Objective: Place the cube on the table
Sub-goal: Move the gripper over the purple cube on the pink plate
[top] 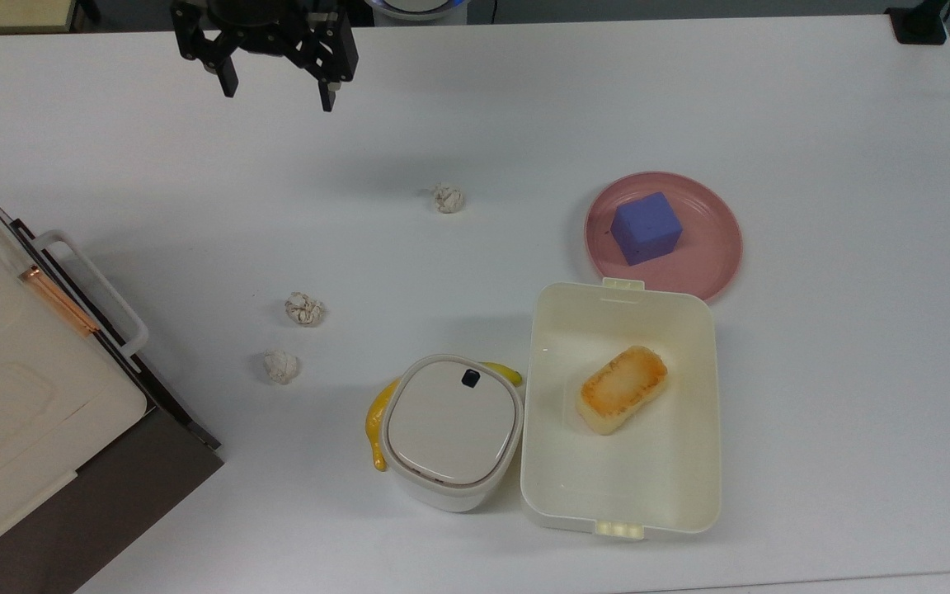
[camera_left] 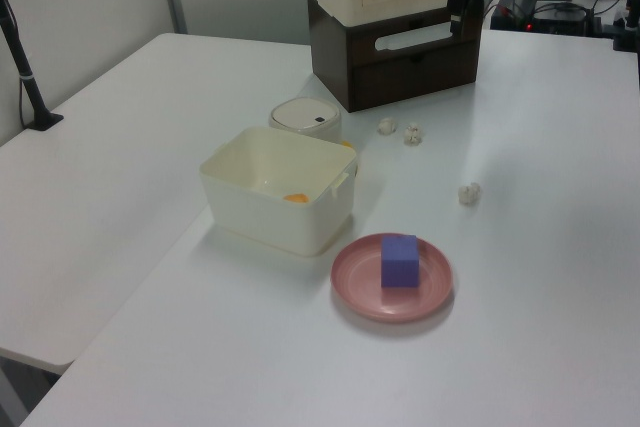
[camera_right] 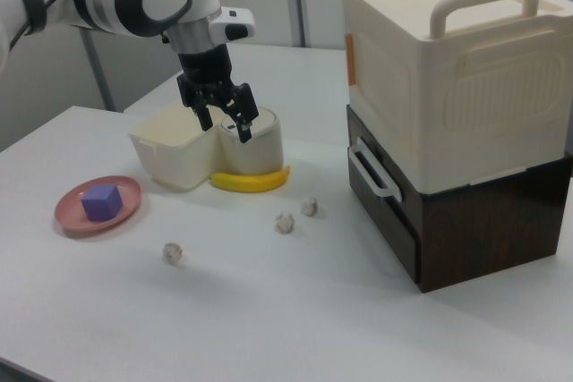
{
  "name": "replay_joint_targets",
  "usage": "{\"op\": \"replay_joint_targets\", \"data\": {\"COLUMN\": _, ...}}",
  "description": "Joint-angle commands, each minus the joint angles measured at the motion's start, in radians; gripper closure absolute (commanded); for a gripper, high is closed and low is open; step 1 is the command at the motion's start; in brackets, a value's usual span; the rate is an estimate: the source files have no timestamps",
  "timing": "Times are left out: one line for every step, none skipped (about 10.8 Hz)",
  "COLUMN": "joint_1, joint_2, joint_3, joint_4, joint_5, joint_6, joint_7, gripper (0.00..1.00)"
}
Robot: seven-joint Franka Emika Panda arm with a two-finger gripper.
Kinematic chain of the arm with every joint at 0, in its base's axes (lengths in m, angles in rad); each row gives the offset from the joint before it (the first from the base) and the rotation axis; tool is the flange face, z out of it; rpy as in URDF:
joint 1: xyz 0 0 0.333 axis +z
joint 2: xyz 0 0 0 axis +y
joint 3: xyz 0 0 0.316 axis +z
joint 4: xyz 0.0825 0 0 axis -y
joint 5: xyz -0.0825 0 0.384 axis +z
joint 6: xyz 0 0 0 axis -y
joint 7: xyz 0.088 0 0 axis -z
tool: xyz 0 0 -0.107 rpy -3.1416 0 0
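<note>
Cube on pink plate, well apart from gripper.

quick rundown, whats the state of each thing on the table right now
claw: open, empty, raised above the table
cube: resting on the pink plate, not yet moved
lunch box: open, lidless, holding the bread piece
small white container: lid shut
banana: lying on the table, tucked against the container
three crumpled paper balls: loose on the table
dark drawer unit: drawer shut

A matte purple-blue foam cube sits on a round pink plate; the smooth tabletop is white.
</note>
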Motion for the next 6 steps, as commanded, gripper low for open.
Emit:
{"op": "replay_joint_targets", "data": {"joint_1": 0.072, "joint_2": 0.035, "joint_3": 0.011, "joint_4": -0.011, "joint_5": 0.018, "joint_6": -0.042, "joint_7": -0.007, "gripper": 0.0}}
{"op": "replay_joint_targets", "data": {"joint_1": 0.07, "joint_2": 0.035, "joint_3": 0.009, "joint_4": -0.012, "joint_5": 0.018, "joint_6": -0.041, "joint_7": -0.01, "gripper": 0.0}}
{"op": "replay_joint_targets", "data": {"joint_1": 0.065, "joint_2": 0.035, "joint_3": 0.009, "joint_4": -0.008, "joint_5": 0.018, "joint_6": -0.041, "joint_7": -0.013, "gripper": 0.0}}
{"op": "replay_joint_targets", "data": {"joint_1": 0.062, "joint_2": 0.034, "joint_3": 0.003, "joint_4": -0.007, "joint_5": 0.017, "joint_6": -0.042, "joint_7": -0.016, "gripper": 0.0}}
{"op": "replay_joint_targets", "data": {"joint_1": 0.06, "joint_2": 0.032, "joint_3": 0.0, "joint_4": -0.005, "joint_5": 0.015, "joint_6": -0.044, "joint_7": -0.021, "gripper": 0.0}}
{"op": "replay_joint_targets", "data": {"joint_1": 0.063, "joint_2": 0.032, "joint_3": 0.0, "joint_4": -0.005, "joint_5": 0.014, "joint_6": -0.044, "joint_7": -0.019, "gripper": 0.0}}
